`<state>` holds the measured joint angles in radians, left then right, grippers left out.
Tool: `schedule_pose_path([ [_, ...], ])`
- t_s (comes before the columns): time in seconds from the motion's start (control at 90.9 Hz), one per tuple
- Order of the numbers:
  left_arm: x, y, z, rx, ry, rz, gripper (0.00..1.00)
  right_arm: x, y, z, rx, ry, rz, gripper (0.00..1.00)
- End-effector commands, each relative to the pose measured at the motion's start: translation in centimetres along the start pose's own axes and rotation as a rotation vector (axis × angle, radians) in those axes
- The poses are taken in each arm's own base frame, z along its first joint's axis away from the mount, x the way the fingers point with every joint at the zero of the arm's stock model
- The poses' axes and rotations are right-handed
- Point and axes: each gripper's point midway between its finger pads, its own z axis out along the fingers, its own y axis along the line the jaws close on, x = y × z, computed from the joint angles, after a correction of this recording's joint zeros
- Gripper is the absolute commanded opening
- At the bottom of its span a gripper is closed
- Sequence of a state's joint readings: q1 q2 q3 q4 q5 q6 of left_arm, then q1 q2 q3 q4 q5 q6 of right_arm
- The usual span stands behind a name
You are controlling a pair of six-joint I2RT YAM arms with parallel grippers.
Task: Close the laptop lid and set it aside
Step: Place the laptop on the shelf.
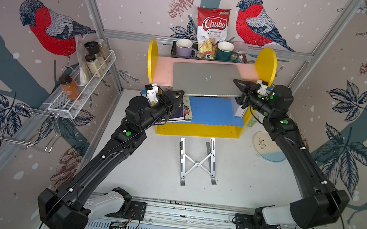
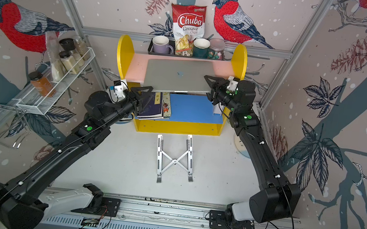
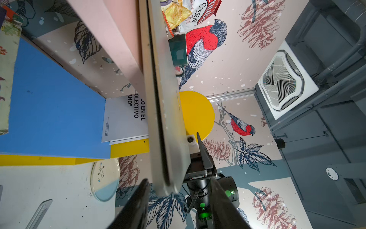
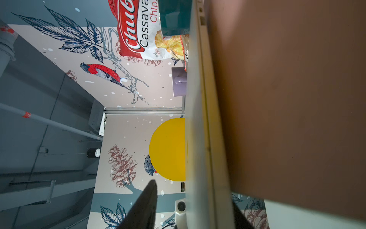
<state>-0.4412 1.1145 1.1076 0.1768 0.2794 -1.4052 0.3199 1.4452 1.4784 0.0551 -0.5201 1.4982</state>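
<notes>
The left gripper [image 3: 179,180] is straddling the near left corner of the laptop [image 3: 166,123]. One finger is standing above it and one below, with a gap on each side, so the jaws are open and clamping nothing. The right gripper [image 4: 193,191] is bracketing the opposite side edge in the same way. Its upper finger is clear of the metal, so it is also open and empty.

Between the two grippers, the laptop is lying flat on the pink shelf board [image 1: 163,71] of the yellow shelf unit [image 1: 266,63], with its front edge overhanging toward the arms. The laptop lid [image 1: 195,73] is already down, logo upward, and only a thin seam is showing along the edge. The closing therefore appears done, and the step in hand is probably the final placement.

To do it well:
- Confirm that the board, not the lower fingers, is carrying the weight.
- Spread both jaws evenly, then draw each gripper straight outward and level, so that no finger drags or tips the overhanging edge.
- If reseating, push both sides together. A loaded black tray [image 1: 173,50] is sitting just beyond the grippers.

Books [image 2: 154,106] are lying below the grippers. In front of the shelf unit, the folding stand [image 1: 197,162] is standing empty on the bench [image 1: 241,182].
</notes>
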Motion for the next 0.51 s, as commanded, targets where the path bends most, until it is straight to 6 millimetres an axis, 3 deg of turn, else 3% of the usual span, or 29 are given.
schedule_pose_path([
  [0.0,-0.1,-0.8,0.2,0.028,-0.006,0.023,0.48,-0.3,0.3,-0.3,-0.012,-0.019,-0.017,0.64],
  [0.275,-0.1,-0.6,0.8,0.026,-0.005,0.021,0.48,-0.9,-1.0,-0.4,0.012,-0.023,-0.005,0.93],
  [0.429,-0.2,-0.9,1.4,0.029,0.004,0.026,0.47,-1.0,-0.9,-0.7,0.019,-0.027,-0.022,1.00],
  [0.495,-0.1,-0.7,1.7,0.023,0.010,0.023,0.40,-1.0,-0.8,-0.6,0.027,-0.023,-0.028,1.00],
])
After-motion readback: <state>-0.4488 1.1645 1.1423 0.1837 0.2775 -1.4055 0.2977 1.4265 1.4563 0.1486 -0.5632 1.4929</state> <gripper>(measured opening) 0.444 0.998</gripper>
